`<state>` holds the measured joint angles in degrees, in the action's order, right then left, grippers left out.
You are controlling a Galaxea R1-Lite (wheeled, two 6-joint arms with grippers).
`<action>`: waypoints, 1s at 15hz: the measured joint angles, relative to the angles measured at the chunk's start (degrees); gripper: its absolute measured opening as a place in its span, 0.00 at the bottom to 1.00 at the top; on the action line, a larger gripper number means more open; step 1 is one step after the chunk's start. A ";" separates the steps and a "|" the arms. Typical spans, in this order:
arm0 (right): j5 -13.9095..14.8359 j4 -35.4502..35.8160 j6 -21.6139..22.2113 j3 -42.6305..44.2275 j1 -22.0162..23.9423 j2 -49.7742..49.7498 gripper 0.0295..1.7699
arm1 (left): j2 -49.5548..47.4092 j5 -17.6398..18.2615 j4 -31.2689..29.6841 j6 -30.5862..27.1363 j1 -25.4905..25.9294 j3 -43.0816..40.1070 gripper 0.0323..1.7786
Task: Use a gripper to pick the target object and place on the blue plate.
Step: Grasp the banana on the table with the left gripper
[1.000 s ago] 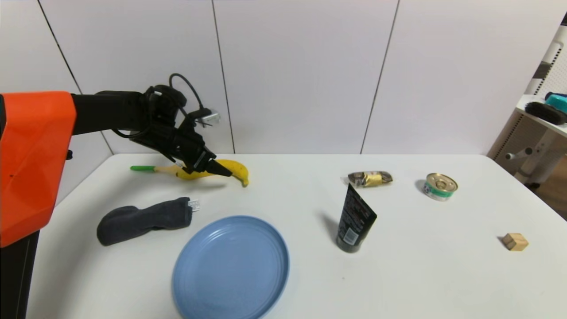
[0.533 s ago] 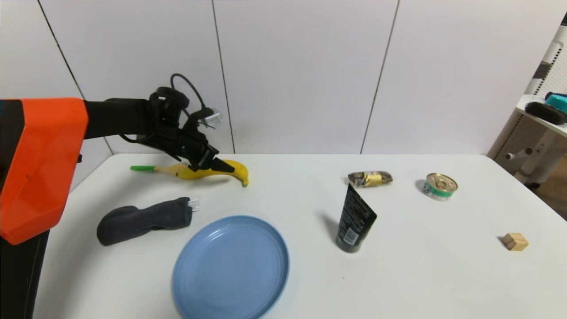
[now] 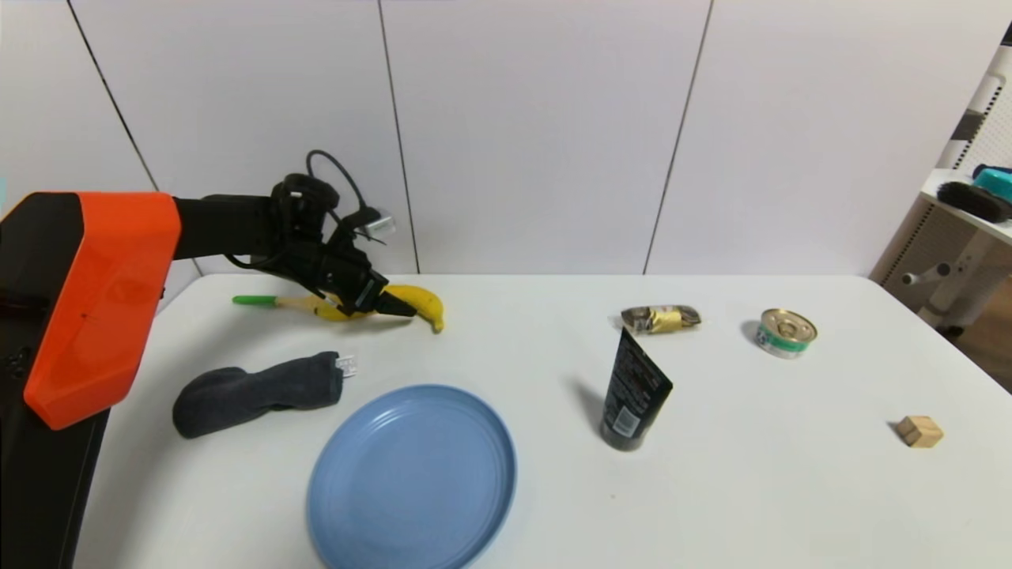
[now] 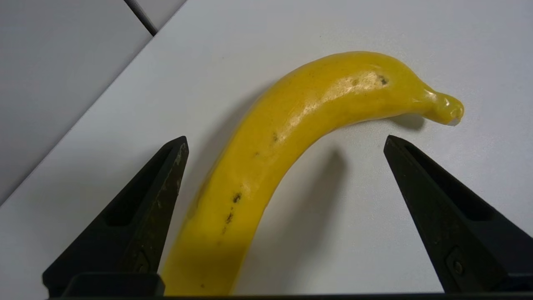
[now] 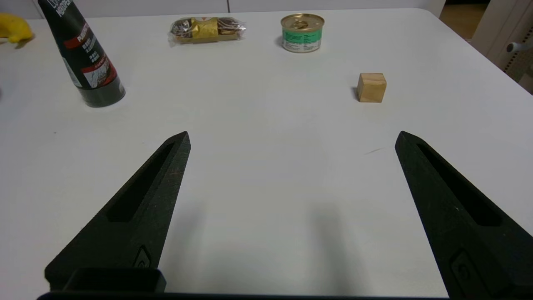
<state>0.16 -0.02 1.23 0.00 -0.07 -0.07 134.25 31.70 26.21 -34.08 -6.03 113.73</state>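
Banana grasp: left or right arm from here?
Left. The left gripper is open with the banana lying between its fingers. The right gripper, also open, faces the wooden cube, far from it.

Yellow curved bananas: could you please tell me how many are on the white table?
1. The yellow curved banana lies at the white table's far left, under the open left gripper; none seem hidden.

1. One banana is seen.
2. One blue plate is seen.
3. One green-handled fork is seen.
4. One dark sock is seen.
5. One black tube is seen.
6. One snack pack is seen.
7. One tin can is seen.
8. One wooden block is seen.
9. Two claws are counted: the left claw and the right claw.
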 joint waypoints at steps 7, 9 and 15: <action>0.02 0.02 0.00 0.00 0.00 0.00 0.96 | 1.41 -0.06 0.09 -0.30 0.04 0.00 0.95; 0.02 0.02 0.00 0.00 0.00 0.00 0.96 | 1.52 -0.06 0.17 -0.28 0.04 0.00 0.95; 0.00 0.02 0.00 0.00 0.00 0.02 0.96 | 1.85 -0.06 0.20 -0.34 0.04 -0.09 0.95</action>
<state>0.16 0.00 1.23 0.00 -0.07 -0.05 136.11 31.63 26.40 -34.43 -6.00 113.64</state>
